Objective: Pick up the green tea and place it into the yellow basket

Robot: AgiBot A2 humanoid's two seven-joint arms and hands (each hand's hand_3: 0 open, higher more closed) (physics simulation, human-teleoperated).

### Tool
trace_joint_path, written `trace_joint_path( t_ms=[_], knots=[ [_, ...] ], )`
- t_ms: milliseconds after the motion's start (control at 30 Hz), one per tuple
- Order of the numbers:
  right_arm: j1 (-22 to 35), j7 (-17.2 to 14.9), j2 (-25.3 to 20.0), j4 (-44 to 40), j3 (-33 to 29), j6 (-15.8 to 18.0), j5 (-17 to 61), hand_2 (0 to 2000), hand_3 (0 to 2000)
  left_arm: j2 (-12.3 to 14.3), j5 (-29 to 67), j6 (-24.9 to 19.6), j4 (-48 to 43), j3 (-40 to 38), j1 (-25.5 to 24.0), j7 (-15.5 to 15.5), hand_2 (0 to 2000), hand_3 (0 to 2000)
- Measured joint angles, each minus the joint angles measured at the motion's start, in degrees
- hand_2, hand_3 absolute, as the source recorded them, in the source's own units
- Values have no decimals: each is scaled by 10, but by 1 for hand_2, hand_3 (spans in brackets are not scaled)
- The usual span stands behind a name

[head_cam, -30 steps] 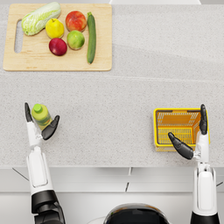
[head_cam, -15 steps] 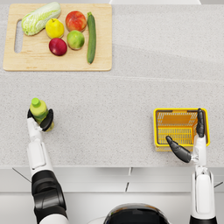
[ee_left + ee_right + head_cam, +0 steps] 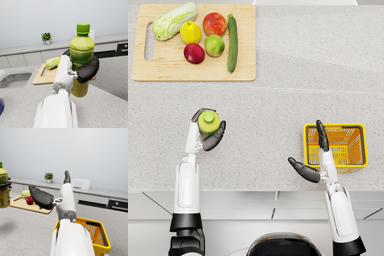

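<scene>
The left hand (image 3: pixel 204 134) is wrapped around the green tea (image 3: pixel 208 121), fingers curled about the bottle's middle, and holds it upright over the left part of the counter (image 3: pixel 278 105), toward its front edge; in the right wrist view the bottle appears lifted clear of the surface, a soft shadow lying below it; the yellow basket (image 3: pixel 358 131) sits well apart, near the front right of the counter; the right hand (image 3: pixel 320 161) is spread and holds nothing, one finger reaching over the basket's near left rim; the likely trouble from here is the long carry across the counter; the grip sits around the belly of a smooth bottle, so a tilt or a quick swing could let it slide down through the fingers; the right hand, so near the rim, could also be struck on arrival or block the opening; a cutting board (image 3: pixel 158 72) bearing a cucumber (image 3: pixel 232 42) and fruit lies at the back left, out of the path.
</scene>
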Motion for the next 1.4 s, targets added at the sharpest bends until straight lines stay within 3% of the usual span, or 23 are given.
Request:
trace_joint_path(
  t_ms=[267,500,633,667,700,733,833,867,900,967,1033,1133,1167,1300,1400],
  knots=[
    [58,0,-47,-51,82,0,61,0,0,22,0,-10,-154,125,-3,-1,2000,2000],
    [86,0,-74,-88,116,0,65,0,0,62,0,-6,-167,194,24,-1,2000,2000],
    [93,0,-83,-96,110,20,65,0,0,63,1,1,-180,225,16,0,2000,2000],
    [93,0,-84,-97,106,34,65,1361,327,60,1,6,-184,228,12,2,2000,2000],
    [95,0,-81,-98,95,106,66,2000,653,55,1,7,-189,227,8,0,2000,2000],
    [96,1,-78,-99,87,158,66,2000,980,49,1,3,-193,225,4,-2,2000,2000],
    [97,0,-73,-99,87,182,66,2000,1960,40,1,-11,-201,223,-1,-1,2000,2000],
    [97,1,-73,-99,92,166,66,2000,2000,39,1,-11,-200,224,-1,-1,639,1673],
    [97,-2,-72,-98,94,156,65,2000,2000,37,1,1,-199,226,-2,-2,0,1347],
    [97,1,-74,-98,100,101,66,2000,2000,38,0,37,-193,231,-5,0,0,693],
    [97,3,-76,-93,100,86,66,2000,2000,36,0,54,-185,235,-12,1,0,40],
    [102,1,-83,-78,74,103,66,2000,2000,24,0,65,-194,218,-35,2,0,0],
    [103,1,-85,-68,54,93,66,2000,2000,17,0,67,-205,199,-46,2,0,0],
    [106,1,-85,-33,-70,102,66,2000,2000,-1,0,71,-248,80,-90,2,0,0],
    [106,0,-82,-28,-151,88,65,2000,2000,-1,0,71,-260,-7,-106,2,0,0]
  ],
)
